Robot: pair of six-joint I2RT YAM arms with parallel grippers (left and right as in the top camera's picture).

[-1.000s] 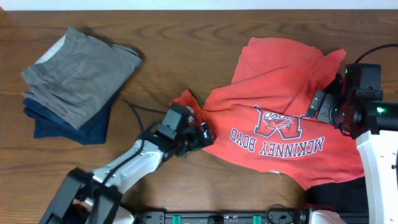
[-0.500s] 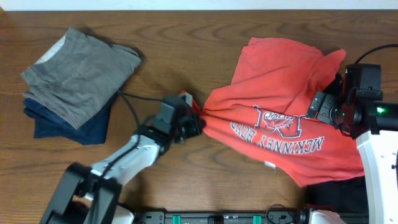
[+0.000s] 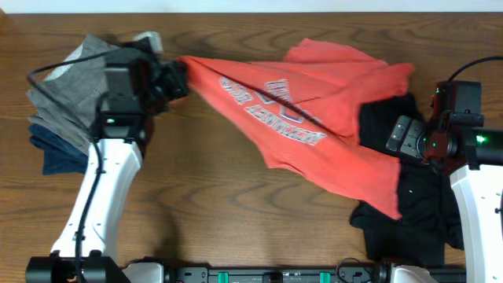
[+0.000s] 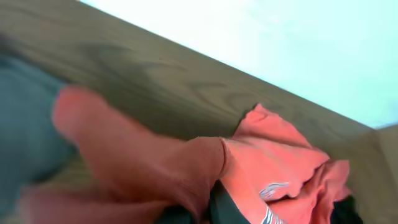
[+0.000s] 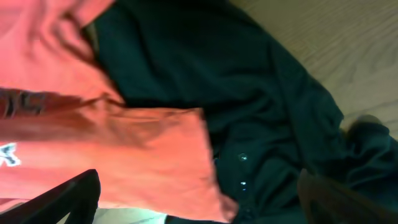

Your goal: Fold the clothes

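The brown wooden desk point(image 3: 236, 212) is the biggest thing here. On it the red T-shirt point(image 3: 314, 134) is pulled out long. One corner of it runs to a point right at the left pincer point(image 3: 179, 75), and the rest spreads away from that pincer, toward the right pincer point(image 5: 199, 202). The letters on the shirt face up. The left pincer is closed tight on that corner of the red cloth. In the left wrist view, the bunched red cloth sits right up close.

The black garment point(image 3: 416, 204) lies in a crumpled heap under the right pincer. The far edge of the red T-shirt lies over part of it. The right pincer is spread wide and grips nothing. The red edge and the black cloth lie below its two fingers.

The folded grey garment point(image 3: 67, 86) lies just beside the left pincer, on the side away from the shirt. The folded navy garment point(image 3: 55, 153) sticks out from under the grey one.
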